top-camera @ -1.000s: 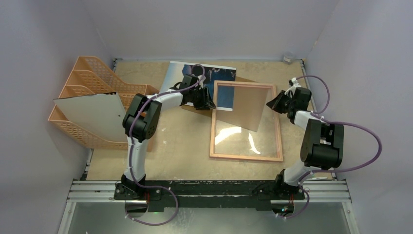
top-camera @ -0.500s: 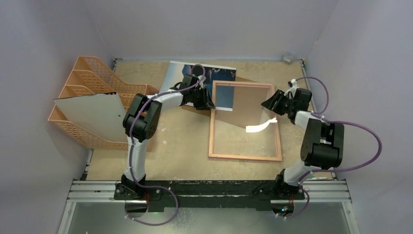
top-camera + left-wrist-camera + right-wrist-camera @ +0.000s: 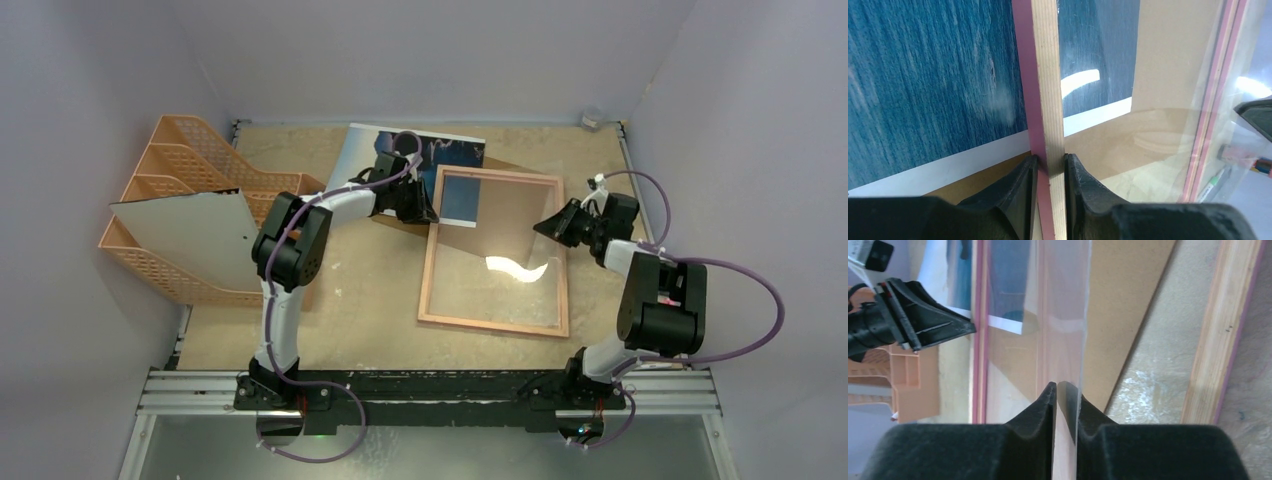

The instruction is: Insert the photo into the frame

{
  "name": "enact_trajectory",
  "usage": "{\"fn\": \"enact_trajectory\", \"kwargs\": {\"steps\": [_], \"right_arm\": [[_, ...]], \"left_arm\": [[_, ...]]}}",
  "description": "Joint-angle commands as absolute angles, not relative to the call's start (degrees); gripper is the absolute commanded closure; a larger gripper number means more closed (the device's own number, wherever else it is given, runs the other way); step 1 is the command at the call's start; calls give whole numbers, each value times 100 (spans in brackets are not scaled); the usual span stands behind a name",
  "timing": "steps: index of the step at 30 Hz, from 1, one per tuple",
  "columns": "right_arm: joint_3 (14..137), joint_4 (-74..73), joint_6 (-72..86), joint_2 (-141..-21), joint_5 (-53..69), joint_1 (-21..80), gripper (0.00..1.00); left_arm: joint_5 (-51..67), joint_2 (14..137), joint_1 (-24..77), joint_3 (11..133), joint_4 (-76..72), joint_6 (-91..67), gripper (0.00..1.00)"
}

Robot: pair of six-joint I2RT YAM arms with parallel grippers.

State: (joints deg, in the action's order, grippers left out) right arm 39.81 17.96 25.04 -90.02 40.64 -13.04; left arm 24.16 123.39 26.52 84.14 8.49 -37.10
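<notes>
Left gripper (image 3: 1048, 162) has its jaws clamped on the frame (image 3: 1047, 75) at the left rail, near the far corner, likely to anchor that side. Right gripper (image 3: 1064, 390) is pinched on the thin right edge of the clear pane (image 3: 1058, 300), with the frame's right rail just beside it. That looks like prying the pane up to open a slot. Photo (image 3: 430, 150) isn't in yet: it lies face up at the far side on the brown backing board (image 3: 510, 163), one corner under the frame's far-left corner. Versus a second ago, the right gripper is now slightly farther in over the rail. The frame now sits skewed, near end swung left, and the left grip is in the same spot.
</notes>
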Motion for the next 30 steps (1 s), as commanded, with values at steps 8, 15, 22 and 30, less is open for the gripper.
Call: {"fn": "enact_trajectory", "kwargs": {"steps": [8, 15, 22, 30], "right_arm": [[3898, 2073, 2980, -8385, 4522, -1100, 89], [3953, 2113, 3155, -8448, 4422, -820, 87], [4076, 2219, 3762, -8544, 4271, -451, 96], [4729, 1589, 4360, -8487, 4454, -401, 100]], "left_arm": [[1566, 11714, 2681, 8632, 1487, -3064, 90], [1332, 11483, 2537, 8552, 1677, -2966, 91], [1722, 11584, 2217, 8543, 1847, -2792, 74], [1726, 11436, 1945, 8611, 2005, -2738, 48]]}}
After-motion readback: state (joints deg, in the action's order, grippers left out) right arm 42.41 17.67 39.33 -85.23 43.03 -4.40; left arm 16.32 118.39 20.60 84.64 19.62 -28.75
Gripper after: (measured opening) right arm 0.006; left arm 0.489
